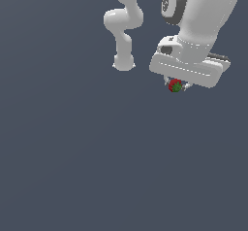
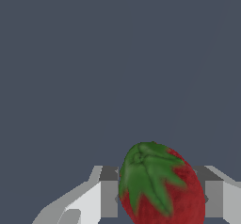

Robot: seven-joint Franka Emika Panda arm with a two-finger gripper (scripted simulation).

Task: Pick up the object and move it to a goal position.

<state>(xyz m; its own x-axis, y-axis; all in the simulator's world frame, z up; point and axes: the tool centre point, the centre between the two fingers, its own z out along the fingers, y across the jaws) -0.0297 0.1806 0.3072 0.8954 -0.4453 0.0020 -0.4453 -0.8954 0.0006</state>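
Note:
The object is a small red strawberry-like thing [image 1: 175, 85] with a green patch. It sits between the two short fingers under the white gripper [image 1: 176, 86] in the exterior view's upper right. In the wrist view the strawberry [image 2: 162, 185] fills the space between the two grey finger pads [image 2: 109, 197], its green leaves facing the camera. The gripper is shut on it. Whether it is lifted off the floor cannot be told.
The white arm [image 1: 123, 26] rises from its base [image 1: 124, 62] at the exterior view's upper middle. A plain dark grey floor [image 1: 97, 167] lies all around.

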